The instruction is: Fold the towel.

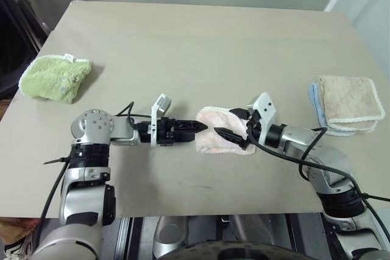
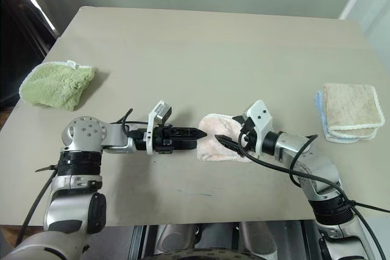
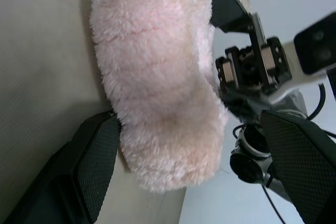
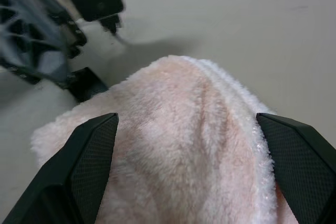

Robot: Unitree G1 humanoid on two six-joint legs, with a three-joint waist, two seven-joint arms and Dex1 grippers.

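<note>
The pale pink towel (image 1: 220,131) lies as a small folded bundle on the tan table (image 1: 201,47), near the front middle. My left gripper (image 1: 201,127) points at the towel's left end from the left. In the left wrist view its fingers (image 3: 92,169) stand wide open on either side of that end of the towel (image 3: 163,93). My right gripper (image 1: 225,123) reaches in from the right, over the towel's right half. It is open too, and the towel (image 4: 178,145) bulges up between its fingers (image 4: 86,163). Neither gripper has closed on the cloth.
A fluffy lime-green towel (image 1: 55,77) lies at the table's left edge. At the right edge a beige square cloth (image 1: 348,98) is stacked on a light-blue one (image 1: 317,105). Bare tabletop stretches behind the towel. The table's front edge (image 1: 201,214) runs close under my arms.
</note>
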